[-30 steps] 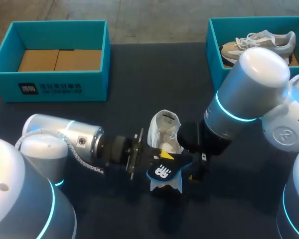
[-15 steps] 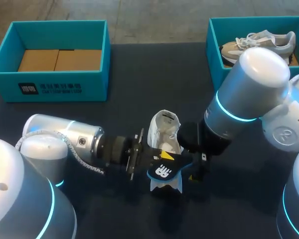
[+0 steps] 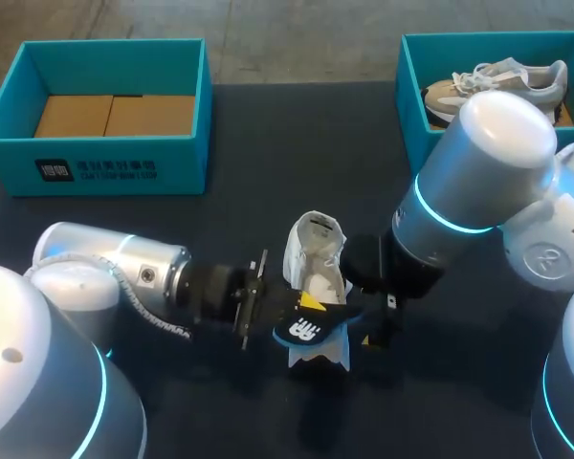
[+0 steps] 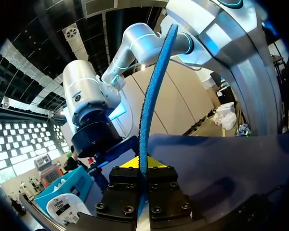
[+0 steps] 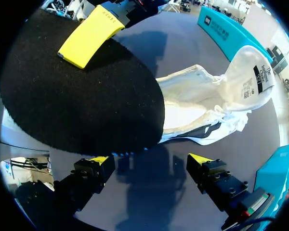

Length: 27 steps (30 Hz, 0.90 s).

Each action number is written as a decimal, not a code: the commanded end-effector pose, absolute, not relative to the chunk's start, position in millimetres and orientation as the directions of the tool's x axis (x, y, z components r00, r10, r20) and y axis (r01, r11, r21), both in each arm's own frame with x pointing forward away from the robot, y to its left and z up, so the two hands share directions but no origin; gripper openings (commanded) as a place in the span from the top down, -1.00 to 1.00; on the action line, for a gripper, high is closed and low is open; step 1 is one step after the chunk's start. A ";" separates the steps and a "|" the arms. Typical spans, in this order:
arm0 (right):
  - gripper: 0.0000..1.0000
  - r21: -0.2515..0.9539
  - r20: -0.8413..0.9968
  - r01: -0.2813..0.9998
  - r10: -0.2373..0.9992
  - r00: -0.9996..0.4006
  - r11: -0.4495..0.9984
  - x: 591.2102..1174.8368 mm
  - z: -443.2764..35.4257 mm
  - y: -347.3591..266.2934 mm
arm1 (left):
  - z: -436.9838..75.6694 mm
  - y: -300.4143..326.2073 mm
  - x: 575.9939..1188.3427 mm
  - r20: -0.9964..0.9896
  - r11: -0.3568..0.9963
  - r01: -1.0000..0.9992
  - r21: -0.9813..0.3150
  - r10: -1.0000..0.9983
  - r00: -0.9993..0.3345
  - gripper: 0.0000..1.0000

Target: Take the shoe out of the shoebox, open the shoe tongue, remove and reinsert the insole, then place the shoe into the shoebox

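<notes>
At mid-surface in the head view, the white shoe (image 3: 316,256) is lying on the dark surface (image 3: 268,172), outside both boxes. The left arm (image 3: 115,273) is coming in from the left, and the left end effector (image 3: 301,304) is gripping the dark insole (image 3: 306,331), which is overlapping the shoe's near end. The right arm (image 3: 478,182) is coming in from the right, and the right end effector (image 3: 365,325) is sitting just beside the shoe and insole; its fingers are not showing clearly here. The left box (image 3: 105,163) is standing at the far left with only its cardboard floor showing. The right box (image 3: 411,91) at the far right is holding a second shoe (image 3: 497,81).

Along the left wrist view, the left end effector (image 4: 143,166) is clamping the insole (image 4: 151,96) from both sides; the insole is showing edge-on, rising ahead of the fingers (image 4: 123,192).

Ahead of the right end effector (image 5: 149,161) in the right wrist view, its fingers (image 5: 98,163) are standing apart and gripping nothing. The insole (image 5: 82,96) is hanging just ahead of them, underside showing, with a yellow tip (image 5: 89,36) of the left end effector pressing on its far part. The shoe (image 5: 207,101) is lying beyond the insole on the surface, tongue (image 5: 250,72) raised.
</notes>
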State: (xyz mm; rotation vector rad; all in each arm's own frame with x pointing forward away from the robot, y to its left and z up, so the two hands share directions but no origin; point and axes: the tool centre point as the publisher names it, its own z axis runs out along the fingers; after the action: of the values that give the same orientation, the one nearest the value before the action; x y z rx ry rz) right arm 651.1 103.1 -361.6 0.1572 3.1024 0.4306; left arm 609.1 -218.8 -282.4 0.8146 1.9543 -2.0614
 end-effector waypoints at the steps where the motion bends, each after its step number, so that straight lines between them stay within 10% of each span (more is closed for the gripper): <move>1: -1.00 0.270 0.005 0.099 0.102 -0.995 0.958 649.9 -363.0 104.6 | -279.9 -213.8 604.8 -0.510 -0.115 0.497 -0.860 0.234 -0.828 1.00; 27: -1.00 0.270 0.005 0.099 0.102 -0.995 0.958 649.9 -363.0 104.6 | -279.6 -200.7 603.5 -0.556 -0.123 0.542 -0.831 0.214 -0.803 1.00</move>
State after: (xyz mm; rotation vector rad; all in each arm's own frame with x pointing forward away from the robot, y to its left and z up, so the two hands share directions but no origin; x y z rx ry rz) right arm 651.1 103.2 -361.6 0.1572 3.1024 0.4306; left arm 604.7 -202.6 -279.4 0.8518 1.9063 -2.0198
